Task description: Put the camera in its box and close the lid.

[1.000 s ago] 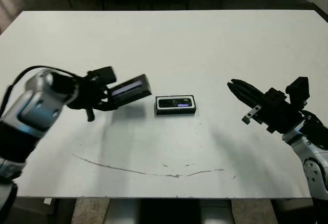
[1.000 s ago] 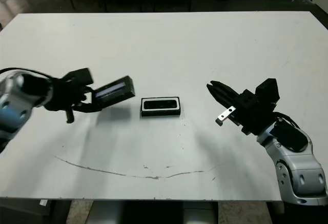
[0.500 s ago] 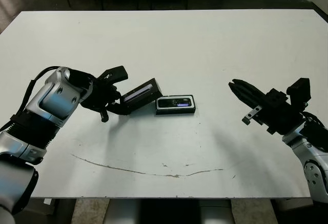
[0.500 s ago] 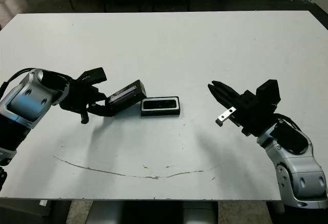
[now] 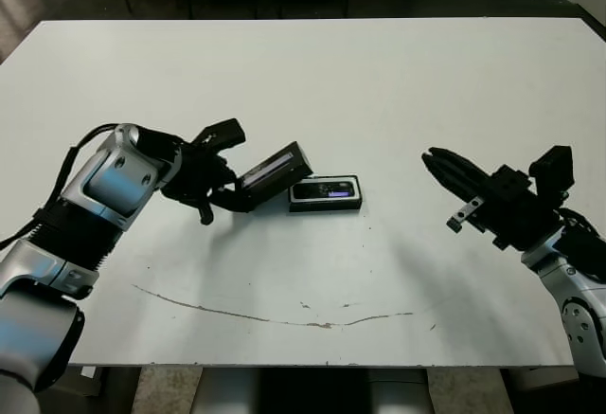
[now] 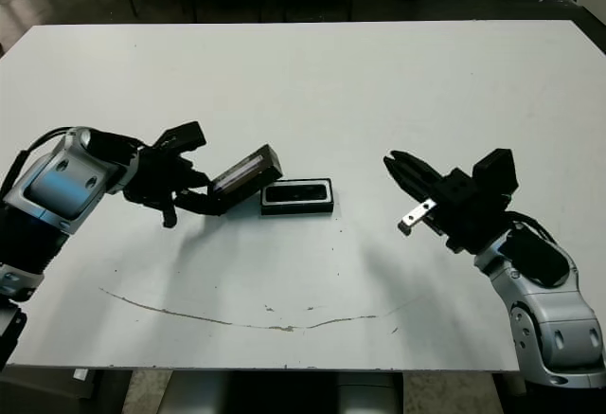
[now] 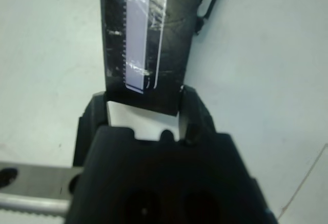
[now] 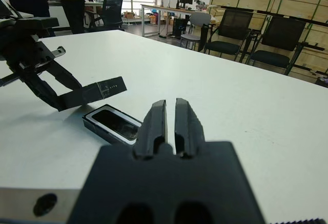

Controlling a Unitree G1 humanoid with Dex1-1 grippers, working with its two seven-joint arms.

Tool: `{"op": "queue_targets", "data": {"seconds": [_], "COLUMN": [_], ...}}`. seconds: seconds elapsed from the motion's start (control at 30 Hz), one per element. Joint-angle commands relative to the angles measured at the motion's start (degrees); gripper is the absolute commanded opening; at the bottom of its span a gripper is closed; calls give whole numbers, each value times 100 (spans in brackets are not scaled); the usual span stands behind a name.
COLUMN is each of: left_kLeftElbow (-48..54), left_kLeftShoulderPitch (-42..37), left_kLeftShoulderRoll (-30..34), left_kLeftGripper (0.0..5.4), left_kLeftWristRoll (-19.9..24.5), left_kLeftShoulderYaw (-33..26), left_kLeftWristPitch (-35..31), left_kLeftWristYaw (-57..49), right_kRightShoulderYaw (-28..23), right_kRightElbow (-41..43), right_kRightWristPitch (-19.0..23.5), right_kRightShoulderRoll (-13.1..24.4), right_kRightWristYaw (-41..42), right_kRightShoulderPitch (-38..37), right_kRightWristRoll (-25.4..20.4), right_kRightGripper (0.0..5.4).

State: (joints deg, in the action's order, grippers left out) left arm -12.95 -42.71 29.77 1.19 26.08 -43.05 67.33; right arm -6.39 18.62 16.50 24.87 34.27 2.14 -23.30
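The box [image 5: 326,207], a shallow black tray with white lining, lies flat at the table's middle. The camera [image 5: 325,189], a glossy black bar, rests inside it. My left gripper [image 5: 237,189] is shut on the lid [image 5: 277,170], a black cover with a pale stripe. The lid is tilted, its raised far end just above the box's left end. In the left wrist view the lid [image 7: 146,34] stands out from between my fingers [image 7: 192,108]. Well right of the box, my right gripper [image 5: 431,158] hovers with its fingers [image 8: 156,119] together and nothing between them.
A thin dark scuff line [image 5: 275,315] runs across the table [image 5: 312,82] near its front edge. In the right wrist view, office chairs [image 8: 230,32] and a standing person [image 8: 72,3] show beyond the far edge.
My left gripper has carried the lid to the right, from just left of the box up to its left end, and the lid now tilts more steeply. The right arm has stayed put.
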Motion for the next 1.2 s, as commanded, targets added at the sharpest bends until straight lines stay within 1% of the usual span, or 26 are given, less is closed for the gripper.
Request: {"op": "queue_targets", "data": {"seconds": [0.03, 0.2, 0.3, 0.4, 0.47, 0.6, 0.7, 0.8, 0.87, 0.93, 1.07, 1.2], "left_kLeftElbow": [-23, -164, -278, -450, -520, -673, -779, -864, -907, -926, -1083, -1255], "left_kLeftShoulderPitch": [70, -21, -80, -140, -147, -160, -211, -227, -241, -241, -361, -483], "left_kLeftShoulderRoll": [-68, -213, -280, -376, -431, -560, -648, -707, -761, -817, -971, -1088], "left_kLeftGripper": [119, 119, 119, 119, 119, 119, 119, 119, 119, 119, 119, 119], "left_kLeftWristRoll": [18, 41, -9, -18, -53, -68, -109, -114, -153, -223, -252, -279], "left_kLeftShoulderYaw": [192, 311, 427, 530, 577, 586, 608, 602, 611, 633, 667, 697], "left_kLeftWristPitch": [-83, -139, -82, -1, 118, 125, 36, 149, 164, 266, 141, 207], "left_kLeftWristYaw": [77, 109, 122, 187, 176, 105, 63, 91, 33, -54, -56, 28], "right_kRightShoulderYaw": [34, 47, 68, 92, 84, 78, 62, 51, 53, 40, 25, 12], "right_kRightElbow": [17, 18, 39, 20, 21, 26, 62, 116, 125, 87, 100, 123], "right_kRightWristPitch": [99, 101, 141, 66, 119, 112, 199, 249, 197, 173, 238, 206], "right_kRightShoulderRoll": [35, 30, 15, 11, 1, 2, 7, 10, 28, 24, 51, 64], "right_kRightWristYaw": [-81, -92, -120, -131, -131, -118, -142, -186, -193, -148, -155, -167], "right_kRightShoulderPitch": [-113, -89, -80, -91, -97, -128, -155, -195, -211, -208, -209, -244], "right_kRightWristRoll": [72, 58, 36, 89, 36, 14, -31, -23, 30, -20, -63, -43], "right_kRightGripper": [0, 0, 0, 0, 0, 0, 0, 0, 0, 0, 0, 0]}}
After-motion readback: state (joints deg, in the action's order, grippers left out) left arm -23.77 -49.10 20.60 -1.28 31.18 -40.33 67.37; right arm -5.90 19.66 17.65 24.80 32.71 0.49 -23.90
